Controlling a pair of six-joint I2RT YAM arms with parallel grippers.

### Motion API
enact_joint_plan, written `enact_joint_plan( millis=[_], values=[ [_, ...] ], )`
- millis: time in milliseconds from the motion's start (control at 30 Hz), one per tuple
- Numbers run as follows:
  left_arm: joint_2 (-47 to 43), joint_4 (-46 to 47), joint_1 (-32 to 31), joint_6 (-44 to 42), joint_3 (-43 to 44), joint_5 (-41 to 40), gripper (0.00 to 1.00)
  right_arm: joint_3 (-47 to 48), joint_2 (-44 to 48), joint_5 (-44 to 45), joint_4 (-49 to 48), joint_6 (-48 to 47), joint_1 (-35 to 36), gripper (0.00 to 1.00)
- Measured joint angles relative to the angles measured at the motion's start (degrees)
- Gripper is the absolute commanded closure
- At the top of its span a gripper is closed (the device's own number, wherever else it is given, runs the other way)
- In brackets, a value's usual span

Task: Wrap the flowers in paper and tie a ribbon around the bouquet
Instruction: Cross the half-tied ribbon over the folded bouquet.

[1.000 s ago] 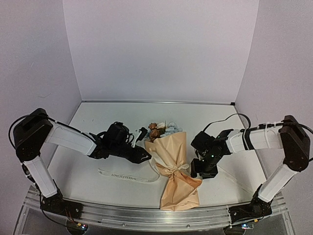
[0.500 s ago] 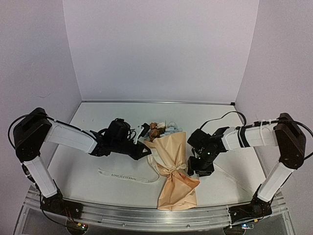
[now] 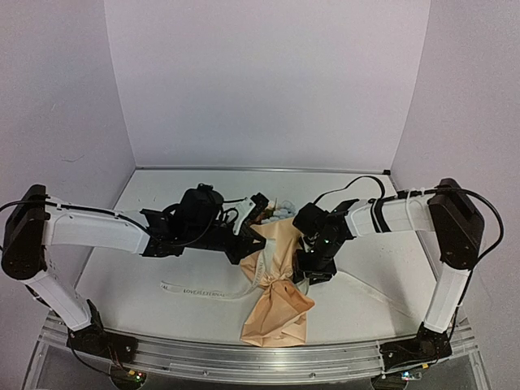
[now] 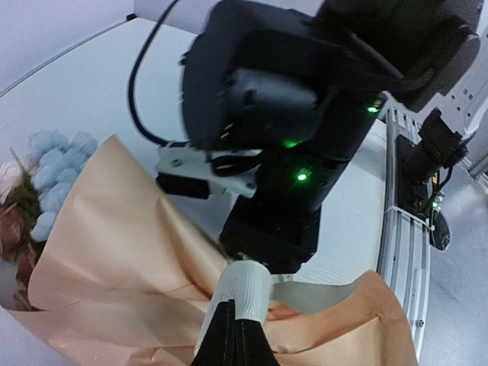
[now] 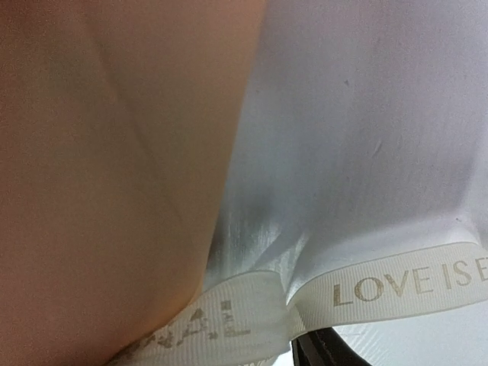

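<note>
The bouquet lies mid-table, its peach paper cinched low, with the flowers at the far end. The cream lettered ribbon runs from the cinch out to the left across the table. My left gripper is shut on a loop of ribbon over the paper. In the top view my right gripper presses against the cone's right side by the cinch. Its wrist view shows paper, ribbon and only one dark fingertip, so how its jaws stand is hidden.
An aluminium rail runs along the table's near edge. White walls close in the back and both sides. The right arm's black body sits just beyond the bouquet from my left gripper.
My left gripper shut on the ribbon and moved right, up against the bouquet. The right arm moved left onto the cone. The bouquet's lower end swung left.
</note>
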State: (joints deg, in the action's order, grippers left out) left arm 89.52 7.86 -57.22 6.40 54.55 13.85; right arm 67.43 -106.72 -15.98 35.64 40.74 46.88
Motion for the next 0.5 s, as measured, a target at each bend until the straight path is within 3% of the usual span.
enact_joint_plan(
  millis=[300, 500],
  values=[
    [8.0, -5.2, -4.5, -7.5, 11.1, 2.6, 1.0, -0.5, 0.2, 1.2, 0.4, 1.4, 0.4, 0.52],
    [10.4, -9.5, -4.8, -10.6, 12.4, 6.0, 0.99, -4.4, 8.8, 5.2, 4.6, 1.1, 0.4, 0.45]
  ],
)
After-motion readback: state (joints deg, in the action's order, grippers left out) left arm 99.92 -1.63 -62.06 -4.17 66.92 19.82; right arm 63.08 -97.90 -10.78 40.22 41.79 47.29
